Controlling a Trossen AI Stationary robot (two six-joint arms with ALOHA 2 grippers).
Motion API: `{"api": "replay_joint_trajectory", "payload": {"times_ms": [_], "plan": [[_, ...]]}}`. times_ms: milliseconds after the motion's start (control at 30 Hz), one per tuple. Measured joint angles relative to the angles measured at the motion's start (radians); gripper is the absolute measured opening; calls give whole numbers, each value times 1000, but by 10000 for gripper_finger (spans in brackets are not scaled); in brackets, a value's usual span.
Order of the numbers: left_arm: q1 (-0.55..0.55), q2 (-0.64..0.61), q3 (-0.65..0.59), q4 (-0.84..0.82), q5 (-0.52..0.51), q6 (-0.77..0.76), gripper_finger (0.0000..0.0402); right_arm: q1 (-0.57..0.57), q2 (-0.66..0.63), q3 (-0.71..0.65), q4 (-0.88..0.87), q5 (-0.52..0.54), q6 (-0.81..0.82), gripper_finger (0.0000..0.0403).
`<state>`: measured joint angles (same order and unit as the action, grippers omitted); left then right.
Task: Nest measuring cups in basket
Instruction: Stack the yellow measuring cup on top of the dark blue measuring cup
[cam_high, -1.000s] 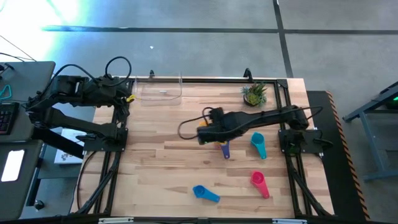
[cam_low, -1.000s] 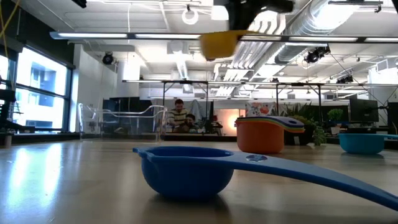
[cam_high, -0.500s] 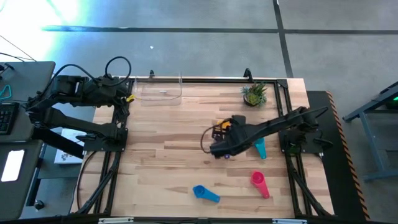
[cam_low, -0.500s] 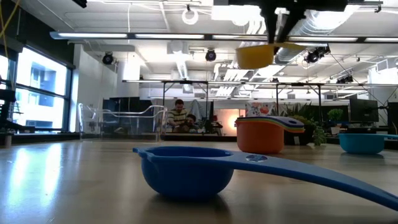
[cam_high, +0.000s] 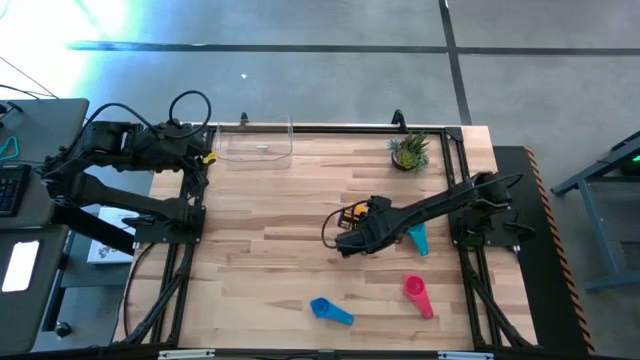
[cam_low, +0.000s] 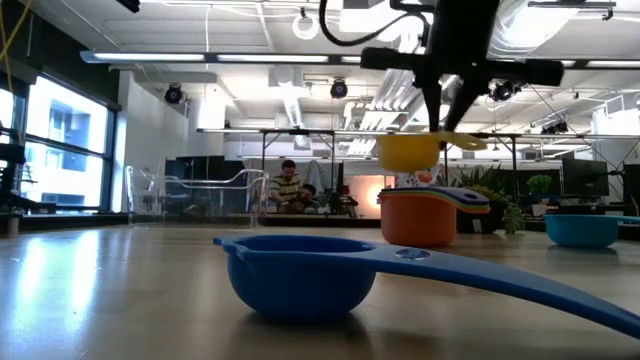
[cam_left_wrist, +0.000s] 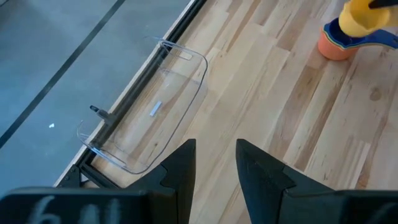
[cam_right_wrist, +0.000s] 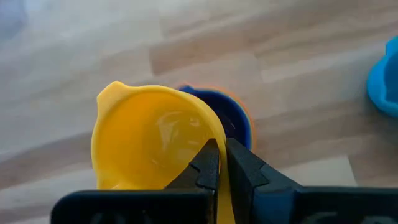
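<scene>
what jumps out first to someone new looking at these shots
The right gripper, shut on the yellow cup, holds it just above the orange cup stack mid-table. In the low view, the blue cup fills the foreground. The clear basket sits at the far edge, near the left gripper.

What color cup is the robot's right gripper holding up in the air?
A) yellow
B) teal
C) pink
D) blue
A: the right gripper is shut on the yellow cup's rim and holds it above the orange cup stack, while the blue, pink and teal cups lie on the table.
</scene>
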<state>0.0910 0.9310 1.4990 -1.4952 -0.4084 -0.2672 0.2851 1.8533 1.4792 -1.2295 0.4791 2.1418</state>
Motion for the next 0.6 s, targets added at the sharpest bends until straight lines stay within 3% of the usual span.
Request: {"api": "replay_joint_trajectory", "payload": {"times_ms": [600], "plan": [[0,0,0,0,0,9,103,-54,-1,-43,47,-80,-71,5]]}}
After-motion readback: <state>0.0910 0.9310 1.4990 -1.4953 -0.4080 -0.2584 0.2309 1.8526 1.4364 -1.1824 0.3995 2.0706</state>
